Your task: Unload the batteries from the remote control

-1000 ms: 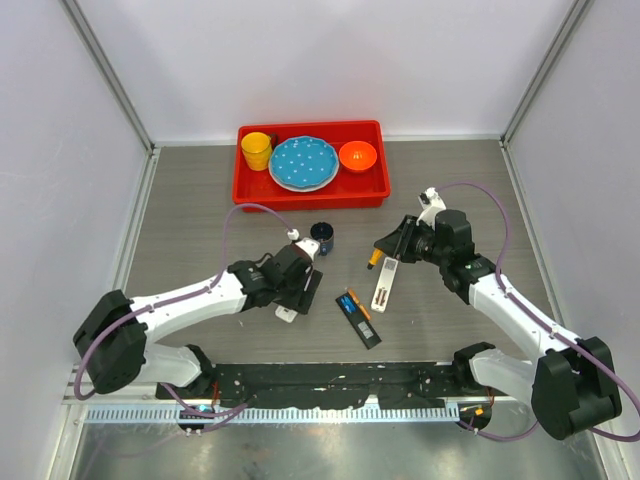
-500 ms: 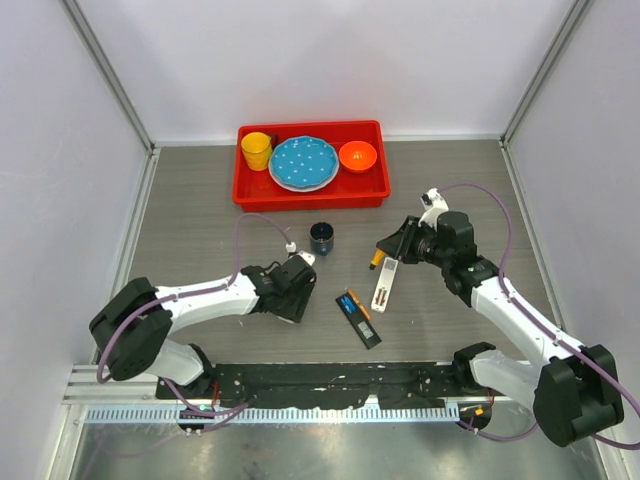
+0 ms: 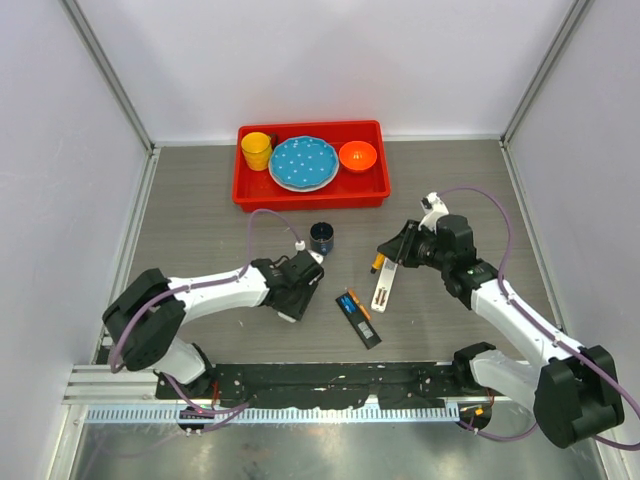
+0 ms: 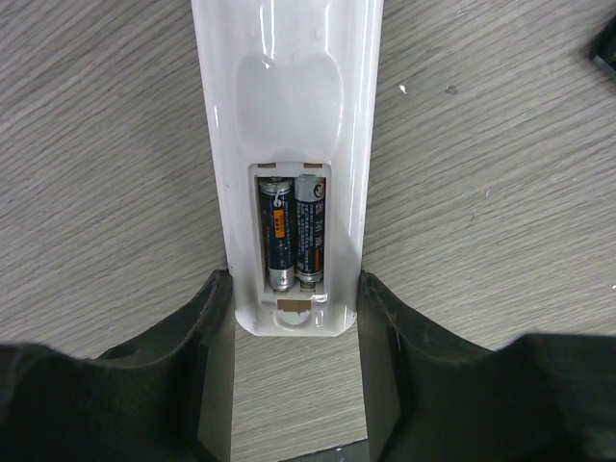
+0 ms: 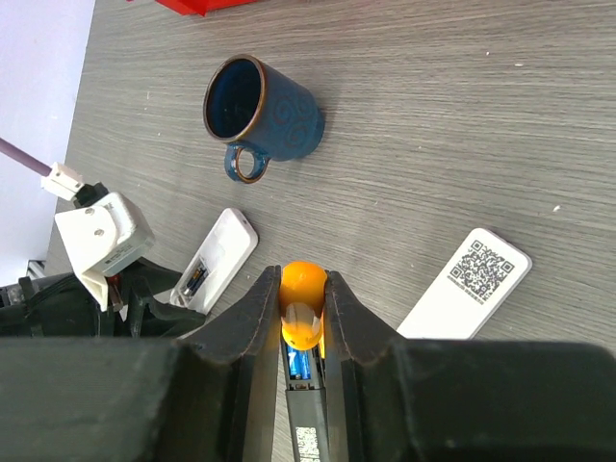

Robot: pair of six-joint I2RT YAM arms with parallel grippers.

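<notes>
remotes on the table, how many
3: white remote with open battery bay at left, black remote in the centre, white remote with QR code just right of it. None look hidden.

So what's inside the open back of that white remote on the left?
Two batteries lie side by side in the open back of the remote. Both are dark with orange markings. Their undersides and the rest of the remote's insides are hidden.

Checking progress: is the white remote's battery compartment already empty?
No, two batteries lie side by side in the open compartment of the white remote.
</notes>
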